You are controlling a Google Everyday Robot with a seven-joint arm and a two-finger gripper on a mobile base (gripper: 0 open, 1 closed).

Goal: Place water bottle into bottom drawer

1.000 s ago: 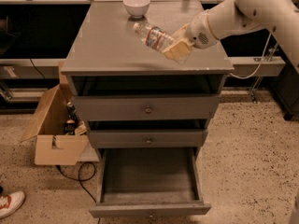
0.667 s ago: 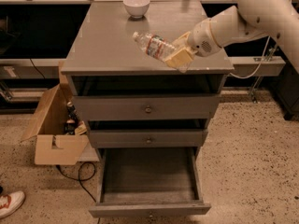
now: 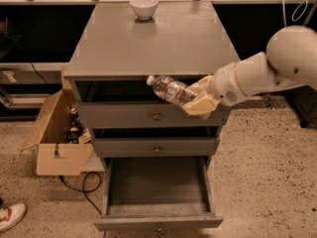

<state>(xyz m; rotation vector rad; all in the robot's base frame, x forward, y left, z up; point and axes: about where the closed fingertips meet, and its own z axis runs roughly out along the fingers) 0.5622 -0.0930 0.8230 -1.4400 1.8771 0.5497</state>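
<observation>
My gripper [image 3: 194, 97] is shut on the water bottle [image 3: 168, 89], a clear ribbed bottle with a white cap and a red-marked label. It holds the bottle on its side, cap pointing left, in the air in front of the cabinet's top drawer [image 3: 153, 115]. The white arm reaches in from the right. The bottom drawer [image 3: 157, 191] is pulled open below, with a flat grey floor and nothing in it. The bottle hangs above the drawer's back part.
A white bowl [image 3: 144, 6] stands at the back of the grey cabinet top [image 3: 148, 38]. The middle drawer [image 3: 156, 147] is shut. An open cardboard box [image 3: 57, 138] with bottles sits on the floor at the left. A shoe [image 3: 10, 216] shows at the bottom left.
The gripper has carried the bottle from above the cabinet top forward and down, past the front edge, to in front of the top drawer.
</observation>
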